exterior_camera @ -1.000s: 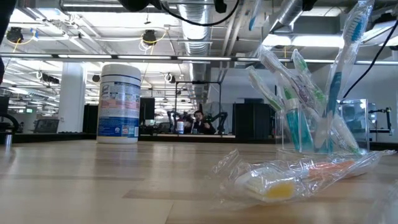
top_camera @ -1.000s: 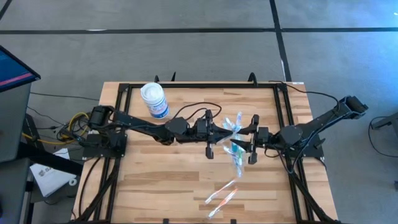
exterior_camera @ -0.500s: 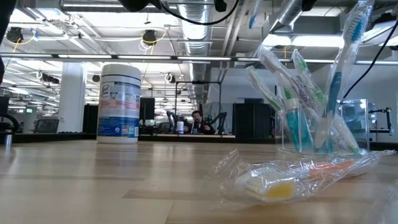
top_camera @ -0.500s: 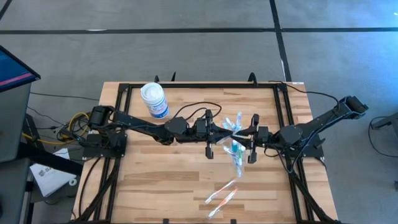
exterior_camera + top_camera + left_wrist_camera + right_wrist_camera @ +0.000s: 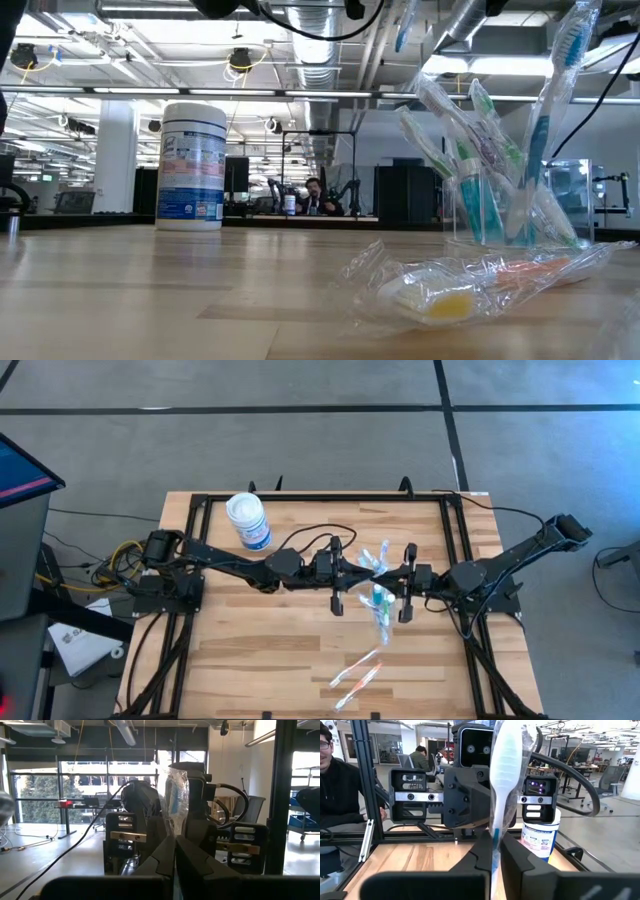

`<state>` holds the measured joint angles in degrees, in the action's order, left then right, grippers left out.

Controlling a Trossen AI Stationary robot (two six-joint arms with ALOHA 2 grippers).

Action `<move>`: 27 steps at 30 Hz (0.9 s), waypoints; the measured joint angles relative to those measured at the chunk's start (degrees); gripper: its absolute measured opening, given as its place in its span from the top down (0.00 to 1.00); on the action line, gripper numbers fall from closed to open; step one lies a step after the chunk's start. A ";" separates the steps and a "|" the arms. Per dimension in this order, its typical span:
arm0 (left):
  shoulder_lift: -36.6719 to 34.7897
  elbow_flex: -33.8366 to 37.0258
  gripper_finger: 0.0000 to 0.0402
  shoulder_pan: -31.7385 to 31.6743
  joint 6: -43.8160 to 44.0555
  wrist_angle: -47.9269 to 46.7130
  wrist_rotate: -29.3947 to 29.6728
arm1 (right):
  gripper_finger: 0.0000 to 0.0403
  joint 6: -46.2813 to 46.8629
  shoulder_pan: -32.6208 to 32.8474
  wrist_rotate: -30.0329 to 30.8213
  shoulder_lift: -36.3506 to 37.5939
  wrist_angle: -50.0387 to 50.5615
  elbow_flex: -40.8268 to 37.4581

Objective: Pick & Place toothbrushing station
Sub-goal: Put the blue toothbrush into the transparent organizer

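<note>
Above the table's middle my left gripper (image 5: pixel 362 572) and my right gripper (image 5: pixel 388 574) meet nose to nose, both shut on one clear-wrapped toothbrush (image 5: pixel 376 557). It stands upright between the left fingers (image 5: pixel 177 795) and the right fingers (image 5: pixel 502 765). Just nearer, the clear cup (image 5: pixel 378 600) stands on its base on the wood, with several blue and green toothbrushes leaning out of it (image 5: pixel 490 200). More wrapped toothbrushes (image 5: pixel 358 672) lie flat near the front edge (image 5: pixel 450 292). My left gripper pinches the clear wrapper (image 5: pixel 175 827) just below the brush head between its two fingers, coming level from the table's left. The pack's head end rises upright above the fingers, clear of the table. My right gripper pinches the same pack at the neck, just below the head, coming level from the table's right. The white head end stands above the fingers.
A white canister with a blue label (image 5: pixel 248 520) stands at the far left (image 5: pixel 192 165). Black frame rails (image 5: pixel 455 540) run along the table's sides. A person in dark clothes (image 5: pixel 340 795) sits beyond the table. Bare wood lies at the near left.
My right gripper has shut on the wrapped toothbrush, which my left gripper has kept holding. The wrapper between the two grippers looks drawn in narrower. Neither arm has otherwise shifted.
</note>
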<state>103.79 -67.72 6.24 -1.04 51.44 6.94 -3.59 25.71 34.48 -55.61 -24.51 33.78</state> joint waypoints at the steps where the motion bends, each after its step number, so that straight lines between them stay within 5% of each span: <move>1: -0.02 0.00 0.97 0.00 0.00 0.00 0.00 | 0.99 0.00 0.00 -0.01 0.00 0.00 0.00; 11: -0.22 0.00 0.88 0.18 0.00 -0.20 0.02 | 1.00 0.11 0.77 0.49 0.15 0.48 0.00; 27: -0.61 -0.02 0.83 3.12 0.21 -6.39 0.04 | 1.00 1.05 5.15 10.30 4.90 6.01 -0.04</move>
<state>103.18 -67.75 9.36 -0.83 45.05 6.98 -2.54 30.87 44.78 -50.72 -18.50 33.74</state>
